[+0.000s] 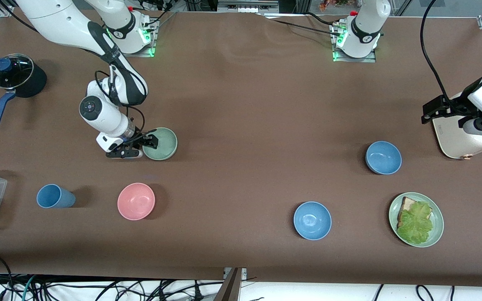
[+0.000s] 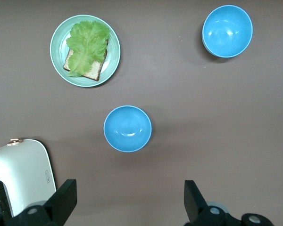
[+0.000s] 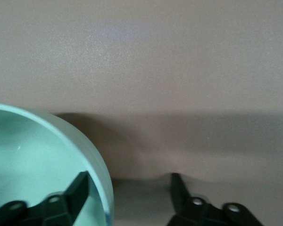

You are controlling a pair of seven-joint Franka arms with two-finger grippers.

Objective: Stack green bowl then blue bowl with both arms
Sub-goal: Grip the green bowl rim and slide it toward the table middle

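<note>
Toward the right arm's end of the counter [image 1: 241, 104], the right hand [image 1: 139, 146] is set low at the green bowl [image 1: 162, 144], its fingers spread and straddling the rim — one finger inside the bowl, the other outside on the counter, as the right wrist view shows. The rim is bracketed but not yet pinched, so the grasp is judged to be in preparation; a rim pinch suits a shallow, smooth bowl that offers no other purchase. The bowl looks empty, though only part of its inside is shown.

The left hand [image 2: 127, 202] is held high over the left arm's end of the counter with its fingers wide apart and nothing between them, and is waiting. One blue bowl [image 1: 383, 157] sits near the white appliance [image 1: 458, 138]; a second blue bowl [image 1: 312, 220] lies nearer the front camera, beside the green plate [image 1: 437, 234], which carries bread [image 1: 406, 205] under a lettuce leaf [image 1: 416, 223]. Both blue bowls are empty.

Nearer the front camera than the green bowl stand an empty pink bowl [image 1: 136, 201] and an upright blue cup [image 1: 55, 196] — its contents cannot be made out.
</note>
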